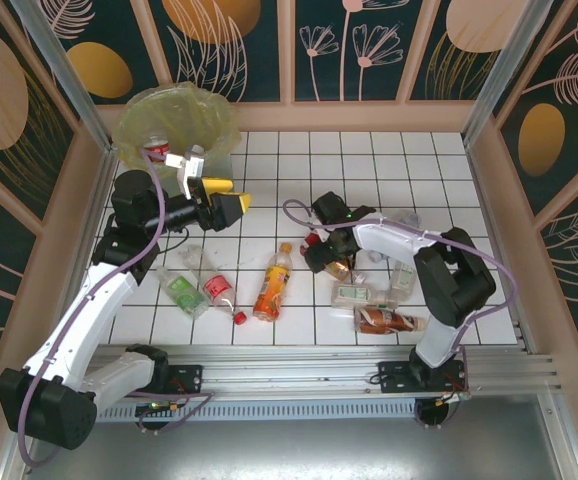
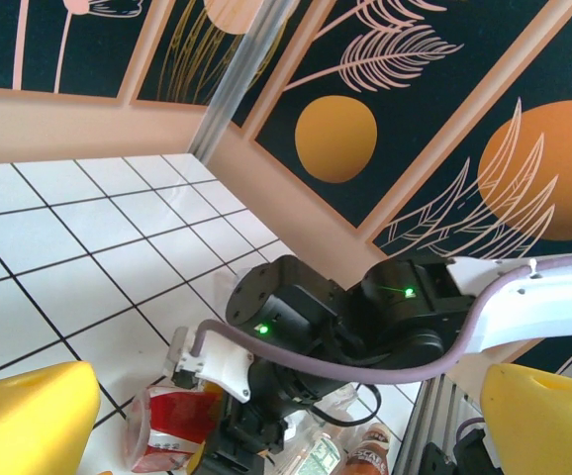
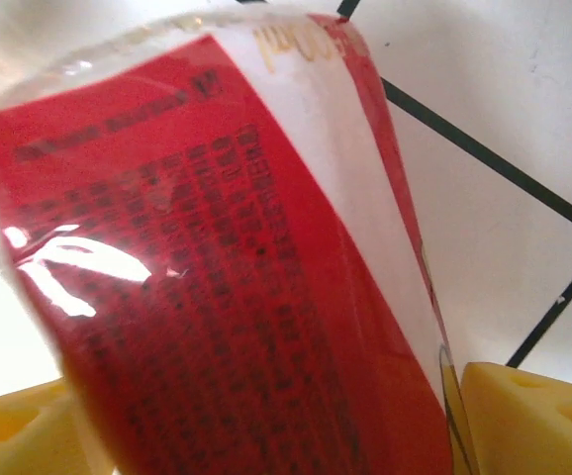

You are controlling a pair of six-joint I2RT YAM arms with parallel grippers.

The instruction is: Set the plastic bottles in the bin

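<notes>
Red-labelled bottle [image 3: 217,277] sat between fingers of the right hand [image 1: 326,255], grip uncertain; best move looked a firm mid-body squeeze before lifting to the bin [image 1: 129,125], left hand [image 1: 226,197] gaping wide, empty.

Bright, even light falls from above; the white table [image 1: 299,160] is nearly washed out, and the shadows on it are short and soft. In the right wrist view the red-labelled bottle [image 3: 217,277] lies too close for focus, its print smeared, with a white streak of glare across the plastic. The right fingers [image 3: 533,416] look soft. The left fingers [image 2: 29,416] blur too, while the patterned wall [image 2: 444,59] beyond is sharp.
</notes>
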